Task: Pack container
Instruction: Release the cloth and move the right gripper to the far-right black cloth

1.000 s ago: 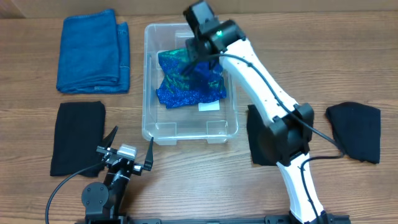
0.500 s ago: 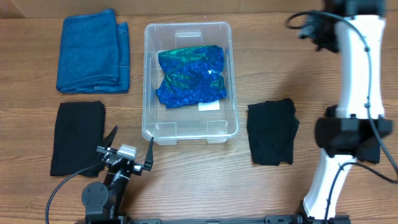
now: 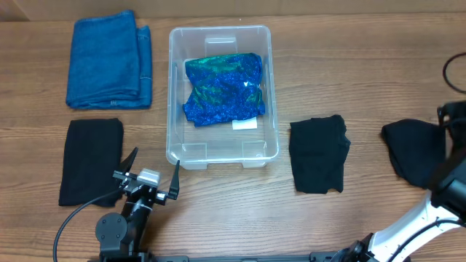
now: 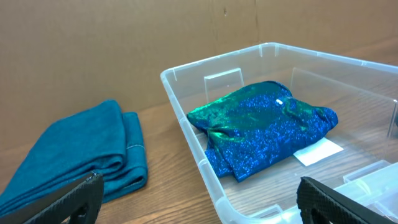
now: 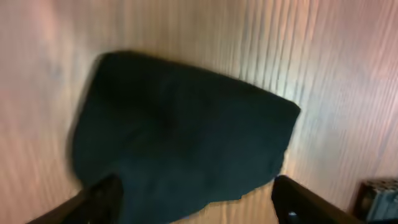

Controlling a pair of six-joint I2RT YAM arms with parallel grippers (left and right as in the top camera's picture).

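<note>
The container (image 3: 172, 87) is a clear bin standing mid-table, with a blue-green sparkly cloth (image 3: 222, 89) lying inside it above a white label (image 3: 244, 124). My left gripper (image 3: 151, 171) rests open just in front of the container's near left corner. In its wrist view the container (image 4: 186, 118), the sparkly cloth (image 4: 261, 130) and the open left gripper (image 4: 199, 202) all show, with nothing between the fingers. My right gripper (image 5: 199, 202) hangs open above a black cloth (image 5: 180, 130) at the far right; that view is blurred. Both arms show at the overhead edge.
A folded blue towel (image 3: 109, 60) lies at the back left, seen also as the blue towel (image 4: 81, 155) by the left wrist. Black cloths lie at the left (image 3: 91, 161), right of the container (image 3: 318, 154) and at the far right (image 3: 415, 151).
The right arm swung from over the container out to the far right edge, and its jaws opened wide. The sparkly cloth stayed in the container. The left arm has not moved.
</note>
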